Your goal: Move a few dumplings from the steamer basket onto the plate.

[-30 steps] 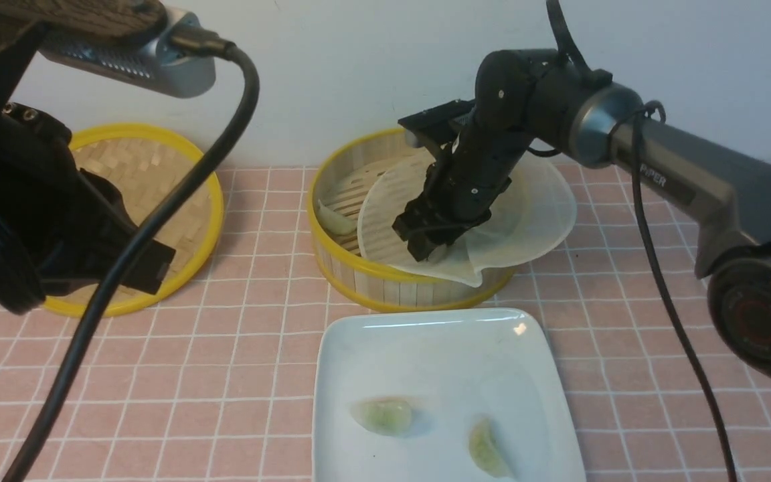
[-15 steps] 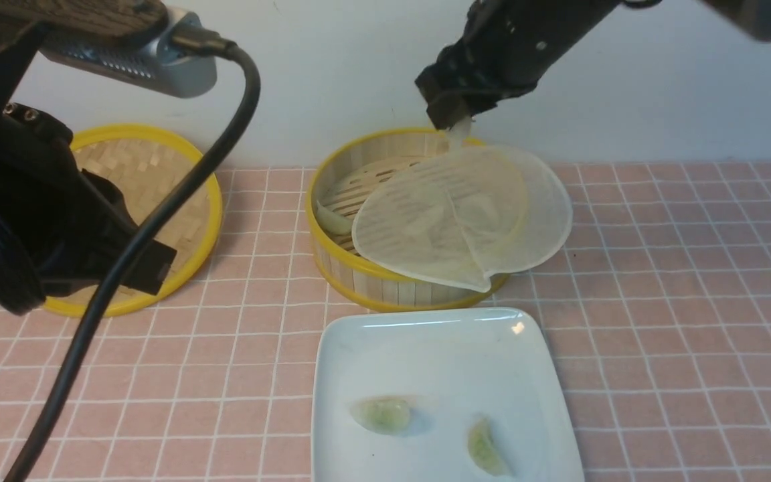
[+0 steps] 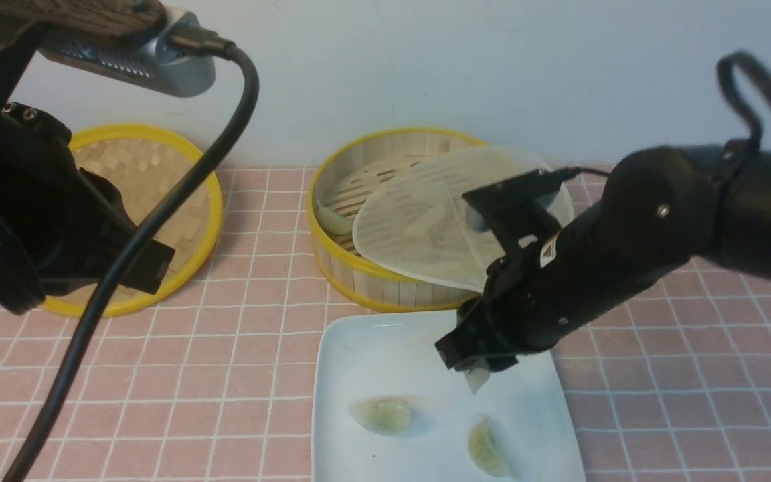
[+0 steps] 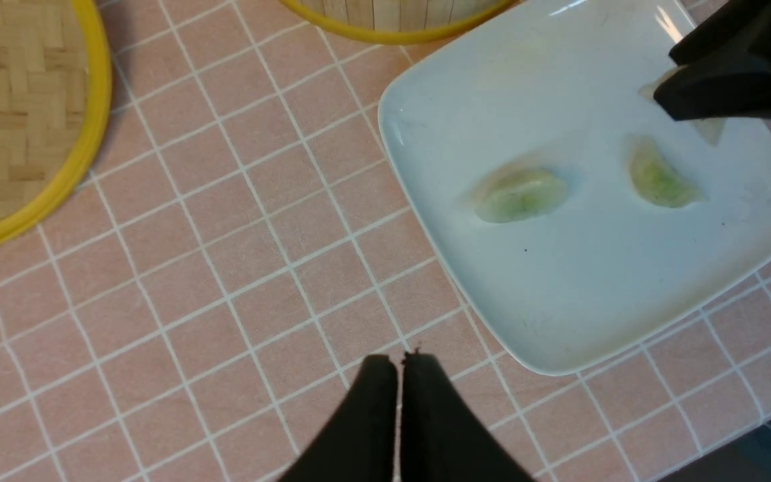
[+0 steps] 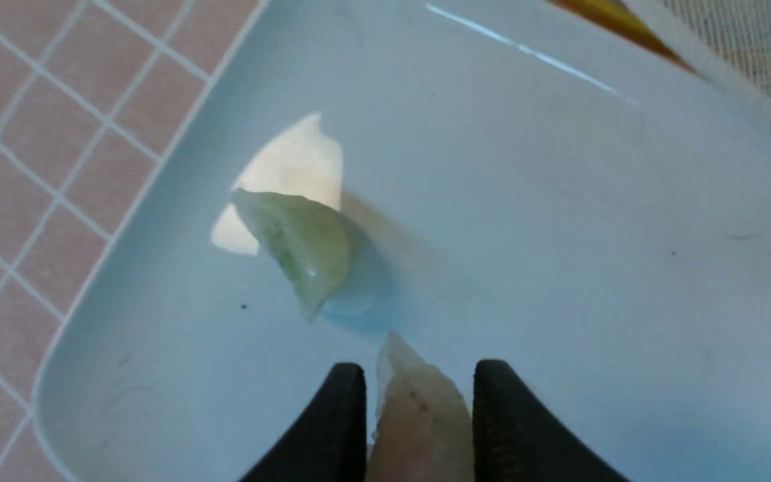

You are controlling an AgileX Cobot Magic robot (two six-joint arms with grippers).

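Note:
A whitish pink dumpling point(image 5: 419, 415) hangs just above the white plate point(image 3: 385, 348), near its far right part, with my right gripper point(image 3: 476, 365) shut on it. From between the fingertips point(image 5: 349, 388) its tip point(image 3: 476, 380) pokes out. Two pale green dumplings point(image 3: 382, 415) point(image 3: 486, 450) lie on the plate's near half. Behind the plate stands the steamer basket point(image 3: 359, 274), with one more dumpling point(image 3: 333, 219) against its left wall. Left of the plate, over the tiles, my left gripper point(image 4: 399, 361) is shut and empty.
A thin translucent liner sheet point(image 3: 425, 227) lies tilted across the basket and hangs over its right rim. The woven lid point(image 3: 138, 174) lies at the far left, partly behind my left arm. Pink tiled cloth covers the table.
The right gripper lifted the dumpling out of the basket, rose high above it, then came down toward me over the plate. The liner sheet settled flatter. The left arm has not moved.

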